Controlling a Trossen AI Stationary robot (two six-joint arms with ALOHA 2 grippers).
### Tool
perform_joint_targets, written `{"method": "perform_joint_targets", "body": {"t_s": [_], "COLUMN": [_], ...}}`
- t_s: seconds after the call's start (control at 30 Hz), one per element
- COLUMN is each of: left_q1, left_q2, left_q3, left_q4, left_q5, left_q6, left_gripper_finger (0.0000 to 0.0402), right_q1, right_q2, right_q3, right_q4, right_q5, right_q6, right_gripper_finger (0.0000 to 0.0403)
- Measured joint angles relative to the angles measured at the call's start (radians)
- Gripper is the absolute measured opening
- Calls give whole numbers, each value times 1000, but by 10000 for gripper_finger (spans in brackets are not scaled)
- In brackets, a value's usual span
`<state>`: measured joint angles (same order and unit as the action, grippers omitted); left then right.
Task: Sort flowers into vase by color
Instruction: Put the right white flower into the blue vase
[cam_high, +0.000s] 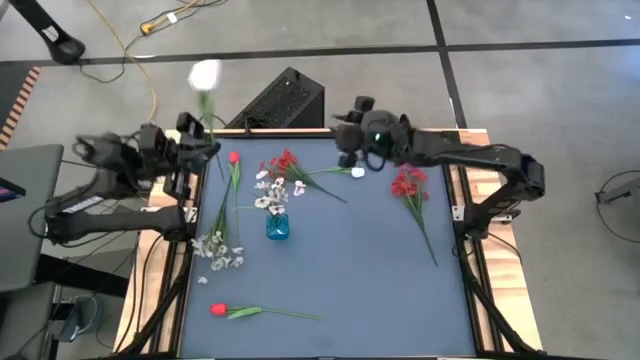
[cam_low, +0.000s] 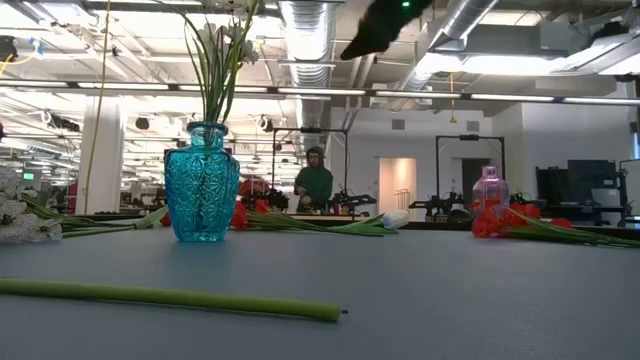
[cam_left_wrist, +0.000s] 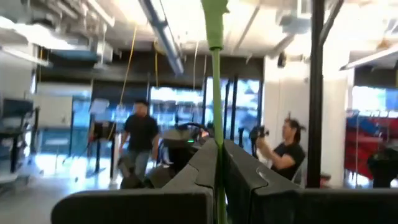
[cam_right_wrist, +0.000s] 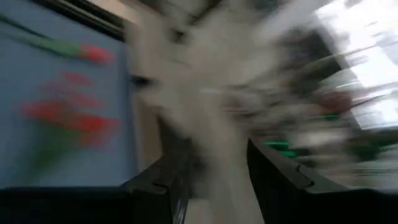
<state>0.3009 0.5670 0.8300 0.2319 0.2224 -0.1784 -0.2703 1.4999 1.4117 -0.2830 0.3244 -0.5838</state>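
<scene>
From above, the left gripper (cam_high: 205, 148) stood shut on a white tulip's thin green stem (cam_high: 207, 108) at the far left edge; it was upright, but not over the blue glass vase (cam_high: 277, 227). The right gripper (cam_high: 352, 160) hovered open, empty. The high and left wrist views showed the pinch (cam_left_wrist: 217, 155).
</scene>
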Motion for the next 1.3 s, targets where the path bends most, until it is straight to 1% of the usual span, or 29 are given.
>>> {"method": "perform_joint_targets", "body": {"t_s": [0.07, 0.1, 0.13, 0.2, 0.27, 0.33, 0.37, 0.43, 0.5, 0.53, 0.57, 0.63, 0.7, 0.8, 0.93, 0.97, 1.13, 1.3], "left_q1": [-8, -10, -10, -10, -10, -10, -10, -5, 9, 19, 31, 57, 86, 131, 180, 189, 218, 225], "left_q2": [-44, -62, -81, -108, -130, -137, -136, -102, -41, -6, 30, 97, 160, 247, 366, 397, 530, 600], "left_q3": [-117, -171, -217, -292, -341, -369, -377, -388, -391, -388, -384, -364, -328, -258, -142, -117, -13, 36], "left_q4": [141, 219, 287, 404, 487, 531, 534, 526, 517, 532, 550, 599, 658, 682, 676, 668, 662, 685], "left_q5": [2, 9, 18, 55, 85, 87, 70, -11, -87, -91, -77, -13, 50, 119, 205, 230, 352, 340], "left_q6": [-35, -51, -67, -75, -43, 36, 80, 152, 174, 182, 188, 186, 161, 119, 65, 44, -48, -40], "left_gripper_finger": [0, 0, 0, 0, 0, 0, 0, 0, 0, 0, 0, 0, 0, 0, 0, 0, 0, 0], "right_q1": [-49, -66, -76, -74, -52, -22, -10, 13, 26, 30, 30, 28, 20, -1, -32, -38, -47, -49], "right_q2": [-24, -30, -35, -44, -58, -63, -63, -53, -37, -25, -12, 13, 41, 72, 114, 126, 144, 142], "right_q3": [0, 0, 0, -11, -30, -42, -44, -45, -44, -44, -44, -45, -45, -44, -3, 10, 40, 40], "right_q4": [-87, -124, -151, -181, -165, -98, -48, 67, 188, 243, 306, 415, 537, 640, 637, 635, 633, 632], "right_q5": [-253, -361, -445, -540, -564, -568, -570, -571, -570, -570, -570, -570, -570, -581, -726, -747, -749, -771], "right_q6": [158, 215, 256, 302, 315, 303, 295, 276, 239, 217, 205, 199, 241, 327, 386, 397, 400, 400], "right_gripper_finger": [169, 166, 163, 157, 151, 144, 142, 137, 134, 133, 133, 133, 135, 142, 162, 169, 206, 231]}}
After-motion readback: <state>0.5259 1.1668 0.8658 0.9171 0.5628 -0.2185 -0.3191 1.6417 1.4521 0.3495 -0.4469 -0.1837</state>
